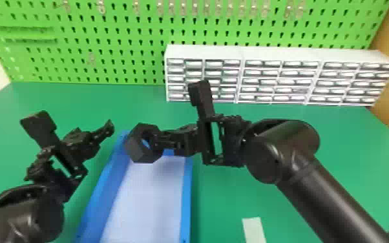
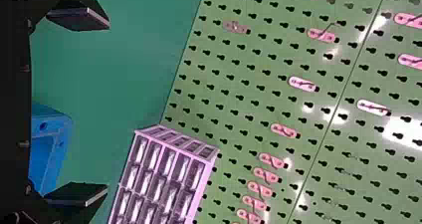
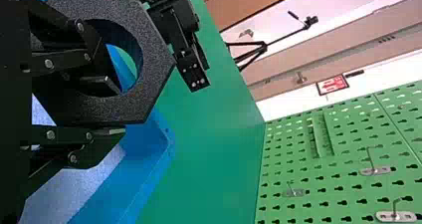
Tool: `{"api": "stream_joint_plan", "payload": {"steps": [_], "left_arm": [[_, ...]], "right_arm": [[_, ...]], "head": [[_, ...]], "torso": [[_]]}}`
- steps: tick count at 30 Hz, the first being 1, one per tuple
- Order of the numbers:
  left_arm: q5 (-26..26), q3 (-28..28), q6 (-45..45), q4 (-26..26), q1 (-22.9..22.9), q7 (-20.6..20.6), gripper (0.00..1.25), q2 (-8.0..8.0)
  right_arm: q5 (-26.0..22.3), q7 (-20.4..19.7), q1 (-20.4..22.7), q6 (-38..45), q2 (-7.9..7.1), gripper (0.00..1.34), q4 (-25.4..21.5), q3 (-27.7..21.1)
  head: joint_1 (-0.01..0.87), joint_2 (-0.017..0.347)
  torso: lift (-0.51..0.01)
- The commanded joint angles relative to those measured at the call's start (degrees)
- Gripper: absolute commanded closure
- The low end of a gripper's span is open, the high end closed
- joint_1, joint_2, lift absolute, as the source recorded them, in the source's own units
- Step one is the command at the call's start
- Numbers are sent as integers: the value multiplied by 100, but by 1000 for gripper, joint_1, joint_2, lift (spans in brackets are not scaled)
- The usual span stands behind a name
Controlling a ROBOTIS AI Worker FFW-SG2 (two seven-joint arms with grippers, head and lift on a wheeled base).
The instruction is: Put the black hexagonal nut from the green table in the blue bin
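My right gripper (image 1: pixel 157 138) is shut on the black hexagonal nut (image 1: pixel 136 146), above the far end of the blue bin (image 1: pixel 186 194). In the right wrist view the right gripper (image 3: pixel 117 107) pinches one side wall of the nut (image 3: pixel 155 64), one finger in its hole and the other outside; bin (image 3: pixel 164 143) lies beyond. Left of the nut, near the bin's far left corner, is my left gripper (image 1: pixel 107 128). Seen from its own wrist, the left gripper (image 2: pixel 99 107) is open with nothing between its fingers, a corner of the bin (image 2: pixel 57 122) lying past them.
White drawer cabinets (image 1: pixel 281 55) stand at the back of the green table (image 1: pixel 342 155), before a green pegboard (image 1: pixel 113 42) with hooks. A pale strip (image 1: pixel 254 227) lies right of the bin near the front. The left gripper is close to the nut's left side.
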Motion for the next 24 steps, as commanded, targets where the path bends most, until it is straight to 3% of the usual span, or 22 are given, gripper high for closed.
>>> {"api": "stream_joint_plan", "payload": {"steps": [1,7,9,13,16,24], "left_arm": [[2,-8,0,0,0,0,127,0],[2,-8,0,0,0,0,127,0],[2,-8,0,0,0,0,127,0],[2,-8,0,0,0,0,127,0],[2,-8,0,0,0,0,127,0],[2,-25,0,0,0,0,127,0]], "right_arm": [[4,-1,-1,0,-11,1038,-3,-6],[4,-27,8,0,-11,941,-3,3],[4,-53,17,0,-11,854,-3,3],[-40,-89,25,0,-20,522,-3,-6],[-49,-106,25,0,-20,394,-3,-15],[-67,-115,25,0,-20,341,-3,-32]], "head": [[666,32],[666,32],[666,32],[666,32],[666,32],[666,32]], "torso": [[-100],[-100],[-100],[-100],[-100],[-100]]}}
